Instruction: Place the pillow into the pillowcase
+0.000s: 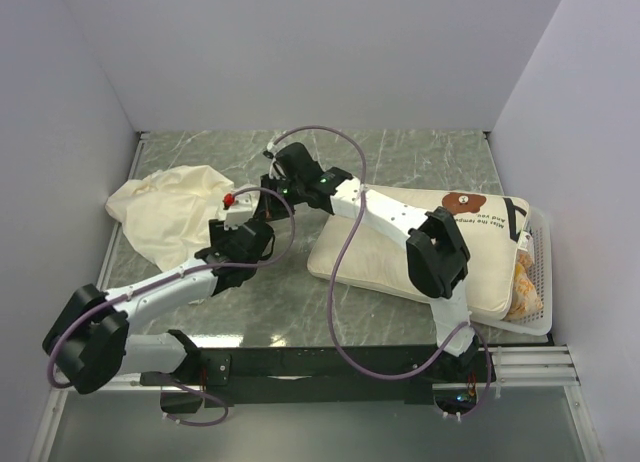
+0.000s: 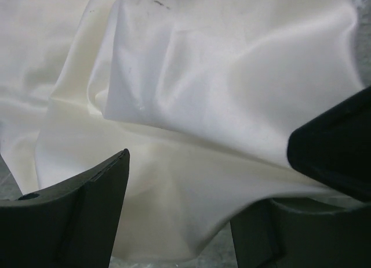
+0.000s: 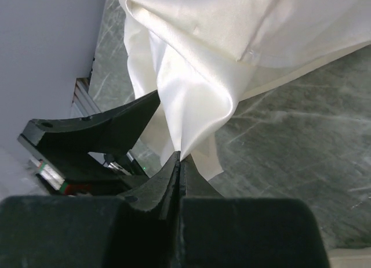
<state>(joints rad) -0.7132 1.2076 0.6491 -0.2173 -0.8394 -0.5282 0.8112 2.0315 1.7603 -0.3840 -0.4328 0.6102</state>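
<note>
Right hand [image 3: 181, 159] was pressed together on a fold of the pillowcase [image 3: 197, 76], the satin pinched between its fingertips and hanging from them in a narrow drape. I judged that grip was there to raise one layer of the limp sack so its mouth could be found; I could not tell from any view where the opening lay.

Left hand [image 2: 197, 187] stood spread just beside it, with cloth bulging across the gap and nothing gripped. To my mind it was placed to take the other layer and pull the sack apart.

From the top view, the pillowcase [image 1: 165, 217] lay bunched at the left of the counter [image 1: 300, 302], close to the side wall [image 1: 60, 132]. The pillow [image 1: 385, 267] lay to the right, well apart from the sack and wholly outside it, so I judged the stuffing itself not yet begun.

As for obstacles, my right arm [image 1: 385, 214] stretched across the pillow to reach the cloth, and a purple cable [image 1: 335, 282] trailed over the pillow's left edge. The pillow's far end rested against a white perforated tray [image 1: 542, 272] holding something yellowish I could not make out. With both hands busy on the sack, I judged that one would have to let go to fetch the pillow.
</note>
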